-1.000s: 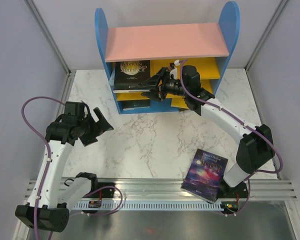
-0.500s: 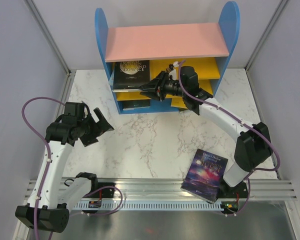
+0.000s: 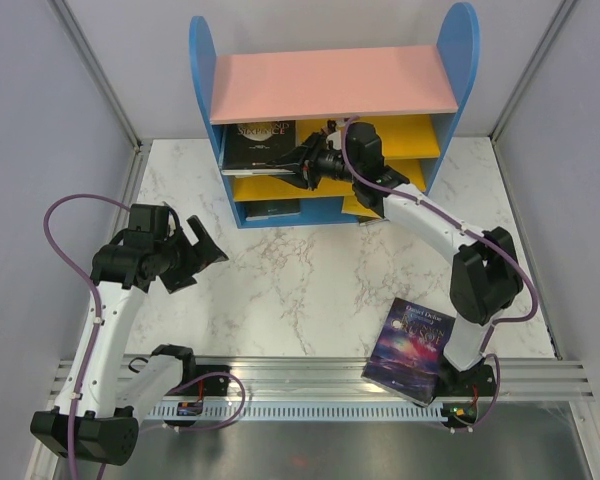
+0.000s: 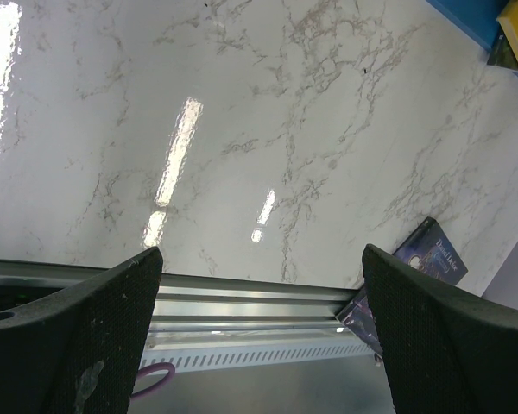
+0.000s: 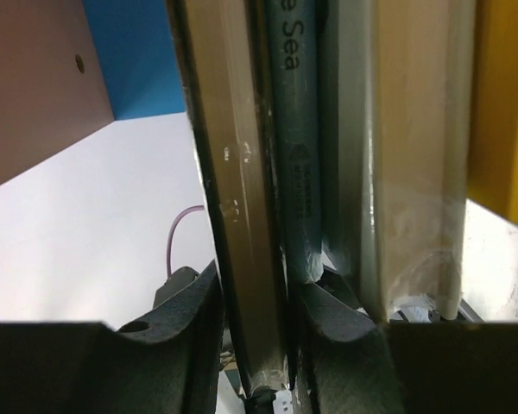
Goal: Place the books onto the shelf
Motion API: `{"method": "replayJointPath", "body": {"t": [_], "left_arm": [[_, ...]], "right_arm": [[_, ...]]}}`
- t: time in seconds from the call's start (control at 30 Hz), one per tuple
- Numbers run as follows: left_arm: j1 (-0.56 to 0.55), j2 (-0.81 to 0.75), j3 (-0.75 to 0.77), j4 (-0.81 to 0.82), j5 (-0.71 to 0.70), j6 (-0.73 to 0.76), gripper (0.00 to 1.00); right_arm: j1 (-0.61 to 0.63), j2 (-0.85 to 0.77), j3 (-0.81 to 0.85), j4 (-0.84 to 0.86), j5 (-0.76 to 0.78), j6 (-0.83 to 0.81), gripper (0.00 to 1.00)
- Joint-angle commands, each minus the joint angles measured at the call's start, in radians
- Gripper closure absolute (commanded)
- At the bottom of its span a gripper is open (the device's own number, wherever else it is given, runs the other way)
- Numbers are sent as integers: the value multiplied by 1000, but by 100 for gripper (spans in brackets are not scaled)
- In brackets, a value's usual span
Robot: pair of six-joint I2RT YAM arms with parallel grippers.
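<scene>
The shelf (image 3: 202,60) has blue side panels, a pink top board and yellow boards. A black book (image 3: 258,143) lies on its upper board at the left. My right gripper (image 3: 300,166) reaches in under the pink board. In the right wrist view this gripper (image 5: 255,293) is shut on the black book's edge (image 5: 242,198), one finger against each side. A blue-grey spine (image 5: 295,164) and another book (image 5: 410,164) stand beside it. A galaxy-cover book (image 3: 410,338) lies on the table's near right edge. My left gripper (image 3: 193,253) hangs open and empty above the marble; its wrist view shows the galaxy book (image 4: 433,257).
A dark book (image 3: 275,208) and a yellow one (image 3: 358,206) sit on the lower board. A metal rail (image 3: 310,375) runs along the near edge. Grey walls close in the left and right sides. The shelf's blue corner (image 4: 466,15) shows in the left wrist view.
My right gripper has pushed further left under the pink board, and its jaws have closed onto the black book's edge. The left arm has stayed still.
</scene>
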Motion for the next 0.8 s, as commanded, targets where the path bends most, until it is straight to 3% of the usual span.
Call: {"method": "replayJointPath", "body": {"t": [0.0,0.13,0.27,0.4,0.77], "left_arm": [[-4,1,21,17,-4,26,2],[-3,1,19,17,-4,25,2],[-4,2,13,21,-3,25,2],[-4,4,12,25,0,22,2],[-4,-5,1,28,8,12,2]], "right_arm": [[-1,29,60,78,13,27,64],[-3,4,21,85,9,27,60],[-3,-40,-46,85,6,16,44],[-3,-63,-77,82,-2,7,38],[-5,-91,-77,65,-2,-9,42]]}}
